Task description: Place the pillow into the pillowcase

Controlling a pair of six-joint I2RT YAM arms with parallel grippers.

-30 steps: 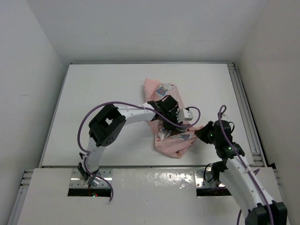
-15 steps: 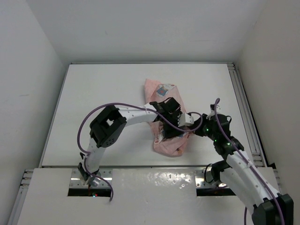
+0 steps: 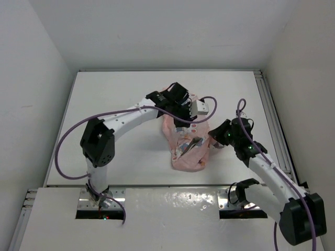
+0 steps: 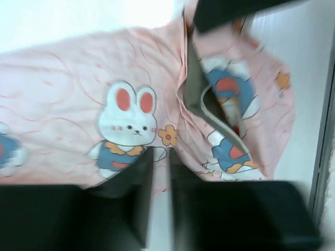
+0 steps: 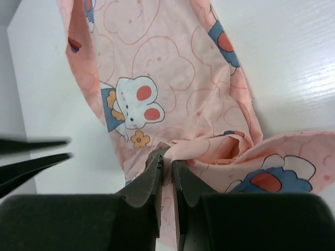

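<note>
The pink rabbit-print pillowcase [image 3: 186,151] lies crumpled lengthwise in the middle of the white table. A small grey patch of the pillow [image 3: 189,145] shows in a gap in the fabric, and in the left wrist view its olive-grey edge with a pale seam [image 4: 194,73] sits inside a fold of the pillowcase [image 4: 78,104]. My left gripper [image 3: 179,115] is above the middle of the pillowcase, with its jaws [image 4: 161,157] nearly closed on nothing. My right gripper [image 3: 212,140] is at the right side, shut [image 5: 166,157] on a bunched fold of the pillowcase [image 5: 172,63].
A metal rail [image 3: 272,120] runs along the table's right edge. White enclosure walls stand on the left, right and far sides. The arm bases sit on the near ledge [image 3: 162,201]. Purple cables loop beside both arms.
My left gripper has risen from the middle of the pillowcase, clear of the fabric. My right gripper has shifted slightly up and left, still holding its fold.
</note>
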